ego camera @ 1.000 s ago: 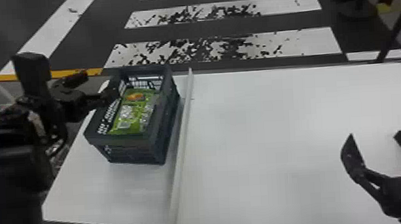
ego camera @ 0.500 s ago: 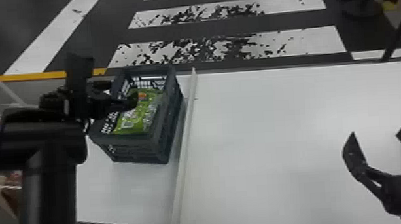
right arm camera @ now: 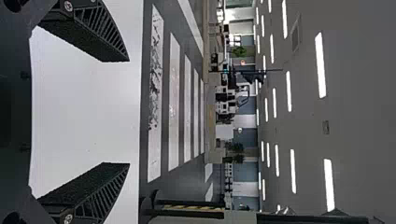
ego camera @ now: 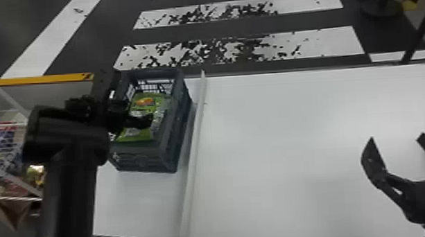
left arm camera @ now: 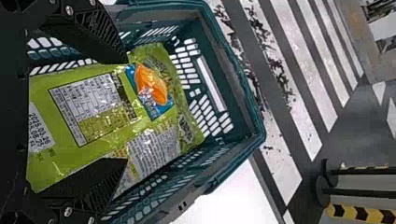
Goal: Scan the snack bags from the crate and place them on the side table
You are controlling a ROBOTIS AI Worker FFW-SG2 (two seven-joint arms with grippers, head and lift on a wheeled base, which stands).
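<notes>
My left gripper [ego camera: 136, 108] is at the left side of the dark crate [ego camera: 168, 153], over the green snack bags [ego camera: 152, 100] inside it. In the left wrist view my left gripper [left arm camera: 127, 109] stands open, its fingers on either side of a green bag [left arm camera: 70, 126] with an orange and blue picture; whether they touch it I cannot tell. The crate [left arm camera: 233, 84] surrounds the bags. At the right of the head view my right gripper [ego camera: 397, 151] is parked open over the white table [ego camera: 275, 141]; the right wrist view has that gripper [right arm camera: 128, 112] with nothing between its fingers.
A raised white strip [ego camera: 195, 138] runs along the table just right of the crate. Beyond the table's far edge lies a striped floor [ego camera: 239, 49]. Wire shelving with goods [ego camera: 1, 144] stands at the far left, and black posts [ego camera: 383, 7] at the back right.
The left arm has swung rightward and its gripper has come in over the crate, above the bags. The right gripper has stayed in place.
</notes>
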